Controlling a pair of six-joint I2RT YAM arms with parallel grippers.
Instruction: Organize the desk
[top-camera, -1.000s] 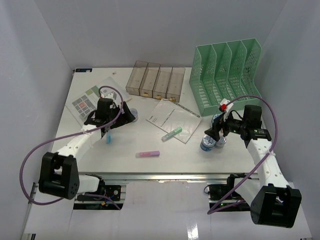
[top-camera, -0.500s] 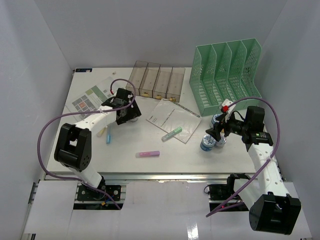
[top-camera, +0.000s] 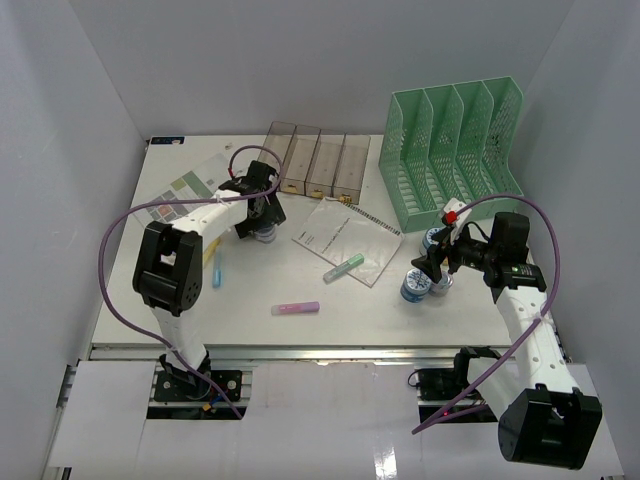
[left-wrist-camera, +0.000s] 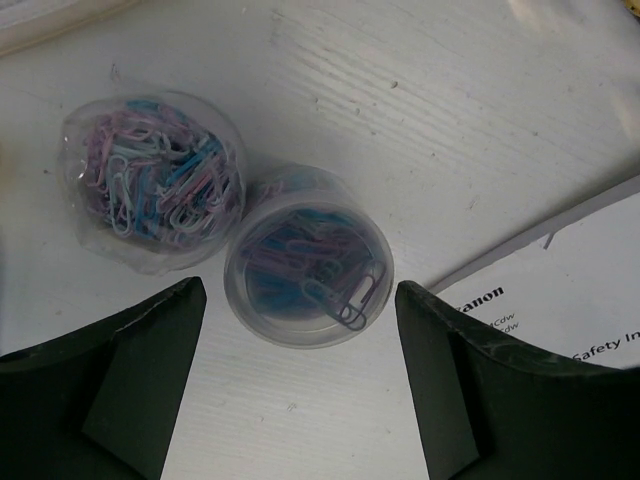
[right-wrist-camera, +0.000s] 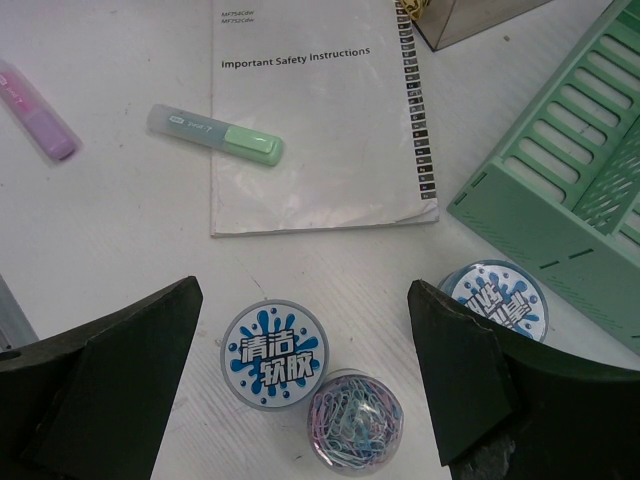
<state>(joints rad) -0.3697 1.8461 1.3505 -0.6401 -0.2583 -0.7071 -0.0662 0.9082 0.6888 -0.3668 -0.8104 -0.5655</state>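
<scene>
Left of the safety booklet (top-camera: 340, 240), the left gripper (left-wrist-camera: 300, 330) has swung away from the blue marker (top-camera: 215, 273). It now hangs with jaws spread over a clear paper-clip tub (left-wrist-camera: 308, 255) on the desk (top-camera: 350, 315), probably the next thing to pick up. Right of the booklet, the right gripper (right-wrist-camera: 305, 320) hovers, also spread, above a cleaning-gel jar (right-wrist-camera: 273, 355).

White table (top-camera: 400, 315) seen from above. Along the back stand a row of clear brownish bins (top-camera: 312, 165) and a green mesh file rack (top-camera: 455, 150). A spiral-bound booklet (top-camera: 345, 235) lies mid-table. Left of it, one clear tub of paper clips (left-wrist-camera: 305, 255) sits just beside a second tub (left-wrist-camera: 150, 180). A pink highlighter (top-camera: 295, 308) lies near the front rail.
</scene>
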